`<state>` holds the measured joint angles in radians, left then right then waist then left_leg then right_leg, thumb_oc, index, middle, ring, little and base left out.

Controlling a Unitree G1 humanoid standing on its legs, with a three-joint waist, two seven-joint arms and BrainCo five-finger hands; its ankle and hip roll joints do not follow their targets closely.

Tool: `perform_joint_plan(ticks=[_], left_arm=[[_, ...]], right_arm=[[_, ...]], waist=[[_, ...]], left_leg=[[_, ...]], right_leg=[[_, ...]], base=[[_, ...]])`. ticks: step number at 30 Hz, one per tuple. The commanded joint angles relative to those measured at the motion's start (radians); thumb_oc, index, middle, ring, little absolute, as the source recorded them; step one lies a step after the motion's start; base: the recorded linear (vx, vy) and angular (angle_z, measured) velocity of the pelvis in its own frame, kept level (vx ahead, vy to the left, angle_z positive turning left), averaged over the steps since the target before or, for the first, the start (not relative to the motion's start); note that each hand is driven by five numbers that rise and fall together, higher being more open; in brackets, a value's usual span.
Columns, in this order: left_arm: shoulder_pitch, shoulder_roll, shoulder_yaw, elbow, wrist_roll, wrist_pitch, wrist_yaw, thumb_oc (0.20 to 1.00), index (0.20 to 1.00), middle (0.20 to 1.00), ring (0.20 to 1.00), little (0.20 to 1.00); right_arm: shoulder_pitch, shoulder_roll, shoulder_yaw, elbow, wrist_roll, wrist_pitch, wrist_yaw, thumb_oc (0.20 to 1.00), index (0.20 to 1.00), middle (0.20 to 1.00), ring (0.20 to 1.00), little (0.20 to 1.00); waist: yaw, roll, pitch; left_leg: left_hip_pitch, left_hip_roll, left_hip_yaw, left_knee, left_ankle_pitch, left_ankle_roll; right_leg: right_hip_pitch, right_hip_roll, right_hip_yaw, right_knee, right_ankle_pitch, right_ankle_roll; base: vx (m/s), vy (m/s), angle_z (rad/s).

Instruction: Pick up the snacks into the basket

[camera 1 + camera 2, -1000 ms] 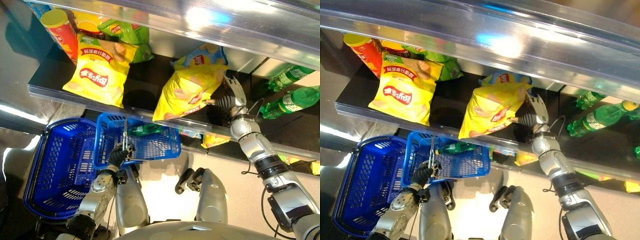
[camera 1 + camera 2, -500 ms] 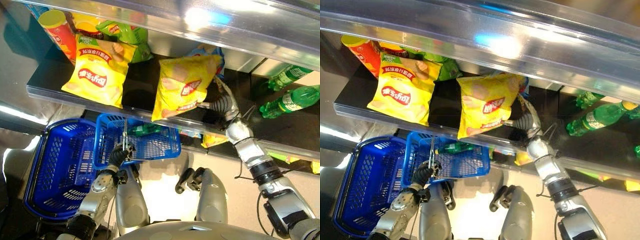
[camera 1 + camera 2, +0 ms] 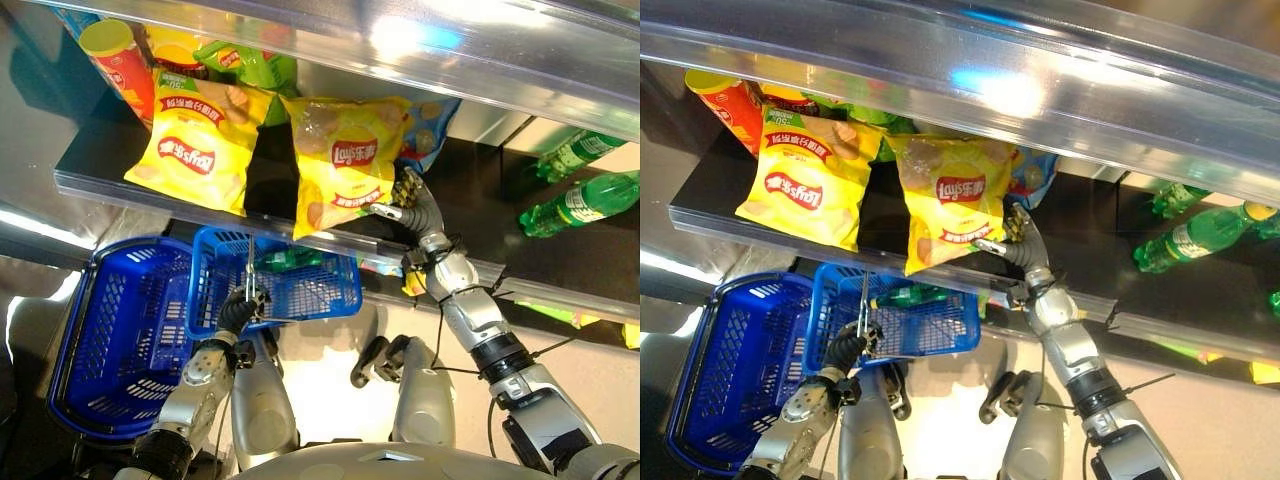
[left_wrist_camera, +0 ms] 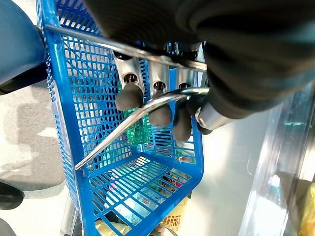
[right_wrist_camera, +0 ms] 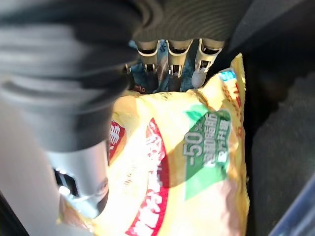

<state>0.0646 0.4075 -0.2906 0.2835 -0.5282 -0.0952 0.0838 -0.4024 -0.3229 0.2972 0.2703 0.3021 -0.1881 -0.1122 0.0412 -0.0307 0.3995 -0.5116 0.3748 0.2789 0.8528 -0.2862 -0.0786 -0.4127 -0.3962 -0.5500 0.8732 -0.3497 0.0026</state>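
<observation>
At the front edge of the dark shelf (image 3: 100, 150), the robot's right hand (image 3: 412, 205) touches a yellow crinkly chip bag (image 3: 340, 160), thumb and fingers spread open at its side, the bag hanging over the shelf's clear lip. The left hand (image 3: 238, 308) is curled round the wire handle of the blue plastic mesh basket (image 3: 310, 290) below, which already carries a green bottle (image 4: 137, 129). A second yellow chip bag (image 3: 195, 145) waits near the shelf's left end.
</observation>
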Motion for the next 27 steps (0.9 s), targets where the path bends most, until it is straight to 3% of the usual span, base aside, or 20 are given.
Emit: perform_joint_plan(ticks=[1, 13, 19, 21, 22, 24, 25, 27], left_arm=[[0.004, -0.012, 0.037, -0.169, -0.058, -0.151, -0.009, 0.200, 0.200, 0.200, 0.200, 0.200], [-0.003, -0.018, 0.045, -0.180, -0.051, -0.133, -0.003, 0.200, 0.200, 0.200, 0.200, 0.200], [-0.002, -0.024, 0.050, -0.169, -0.044, -0.129, -0.023, 0.200, 0.200, 0.200, 0.200, 0.200], [0.000, -0.022, 0.050, -0.167, -0.042, -0.129, -0.033, 0.200, 0.200, 0.200, 0.200, 0.200], [0.000, -0.024, 0.053, -0.164, -0.038, -0.130, -0.038, 0.200, 0.200, 0.200, 0.200, 0.200], [-0.002, -0.025, 0.054, -0.167, -0.035, -0.137, -0.033, 0.200, 0.200, 0.200, 0.200, 0.200], [-0.008, -0.021, 0.057, -0.174, -0.028, -0.146, -0.009, 0.200, 0.200, 0.200, 0.200, 0.200], [-0.014, -0.019, 0.055, -0.173, -0.023, -0.152, 0.004, 0.200, 0.200, 0.200, 0.200, 0.200]], right_arm=[[-0.086, -0.034, 0.003, -0.008, -0.197, 0.002, -0.044, 1.000, 1.000, 1.000, 1.000, 1.000], [-0.241, -0.061, 0.071, 0.082, -0.687, 0.130, -0.079, 1.000, 1.000, 1.000, 1.000, 1.000], [-0.285, -0.066, 0.146, 0.095, -0.801, 0.122, -0.011, 1.000, 1.000, 1.000, 1.000, 1.000], [-0.309, -0.090, 0.179, 0.089, -0.905, 0.115, -0.008, 1.000, 1.000, 1.000, 1.000, 1.000], [-0.318, -0.115, 0.190, 0.100, -1.025, 0.124, -0.053, 1.000, 1.000, 1.000, 1.000, 1.000], [-0.308, -0.123, 0.171, 0.115, -1.059, 0.139, -0.114, 1.000, 1.000, 1.000, 1.000, 1.000], [-0.274, -0.124, 0.120, 0.143, -1.107, 0.181, -0.203, 1.000, 1.000, 1.000, 1.000, 1.000], [-0.254, -0.116, 0.097, 0.154, -1.116, 0.196, -0.244, 1.000, 1.000, 1.000, 1.000, 1.000]], waist=[[0.027, 0.006, -0.020], [0.045, 0.016, -0.014], [0.049, 0.017, -0.010], [0.052, 0.017, -0.011], [0.052, 0.020, -0.011], [0.051, 0.023, -0.011], [0.048, 0.027, -0.011], [0.046, 0.027, -0.010]], left_leg=[[0.081, -0.015, 0.040, -0.065, 0.026, 0.033], [0.076, -0.023, 0.029, -0.065, 0.019, 0.036], [0.076, -0.026, 0.027, -0.068, 0.018, 0.037], [0.078, -0.027, 0.025, -0.069, 0.017, 0.036], [0.076, -0.028, 0.021, -0.066, 0.014, 0.035], [0.074, -0.029, 0.021, -0.064, 0.014, 0.037], [0.071, -0.030, 0.020, -0.064, 0.016, 0.037], [0.070, -0.030, 0.019, -0.065, 0.017, 0.037]], right_leg=[[0.011, -0.081, 0.047, -0.025, 0.215, 0.159], [0.006, -0.082, 0.050, -0.018, 0.217, 0.163], [0.002, -0.082, 0.050, -0.015, 0.218, 0.165], [0.002, -0.082, 0.050, -0.015, 0.219, 0.168], [0.001, -0.083, 0.053, -0.013, 0.219, 0.172], [-0.001, -0.083, 0.054, -0.012, 0.221, 0.174], [-0.005, -0.083, 0.056, -0.011, 0.222, 0.175], [-0.006, -0.083, 0.057, -0.009, 0.222, 0.174]], base=[[0.00, 0.000, 0.00], [0.00, 0.000, 0.00], [0.00, 0.000, 0.00], [0.00, 0.000, 0.00], [0.00, 0.000, 0.00], [0.00, 0.000, 0.00], [0.00, 0.000, 0.00], [0.00, 0.005, 0.02]])
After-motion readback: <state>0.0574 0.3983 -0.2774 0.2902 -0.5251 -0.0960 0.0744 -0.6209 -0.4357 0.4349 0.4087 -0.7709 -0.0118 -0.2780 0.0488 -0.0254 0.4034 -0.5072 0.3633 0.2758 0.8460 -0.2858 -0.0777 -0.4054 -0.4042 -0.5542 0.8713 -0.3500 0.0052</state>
